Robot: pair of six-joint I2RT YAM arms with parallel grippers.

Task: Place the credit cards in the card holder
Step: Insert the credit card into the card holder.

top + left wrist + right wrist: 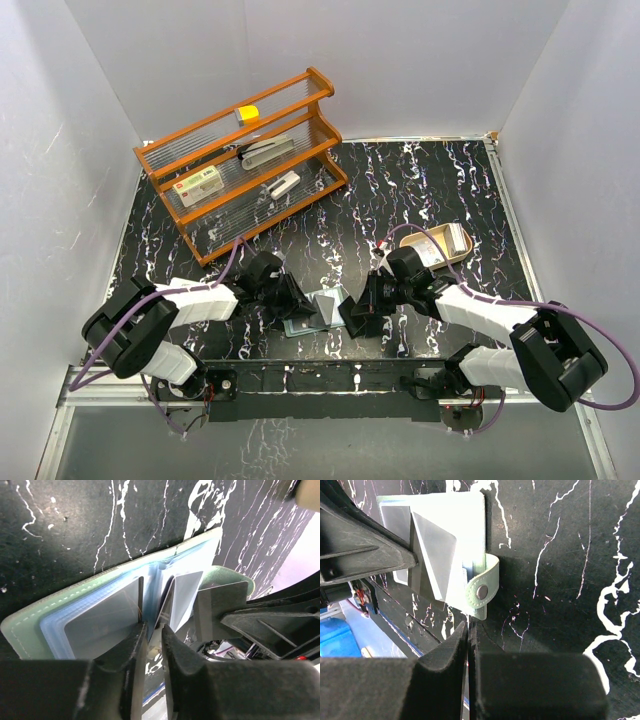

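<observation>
Both grippers at the open card holder (318, 310)

Left gripper (154, 630) stands narrowly parted at its inner sleeves, grip unclear; right gripper (468, 632) is closed on a dark card beside the snap strap (484, 589).

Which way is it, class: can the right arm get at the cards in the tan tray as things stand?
Probably yes: the tan tray lies just beyond the right gripper, nothing between, though its jaws are shut.

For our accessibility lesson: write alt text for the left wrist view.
An open card holder, pale green outside and blue-grey inside, lies on a black marbled table. The left gripper closes on a clear inner sleeve at its spine, while the other arm's finger reaches in from the right.
</observation>
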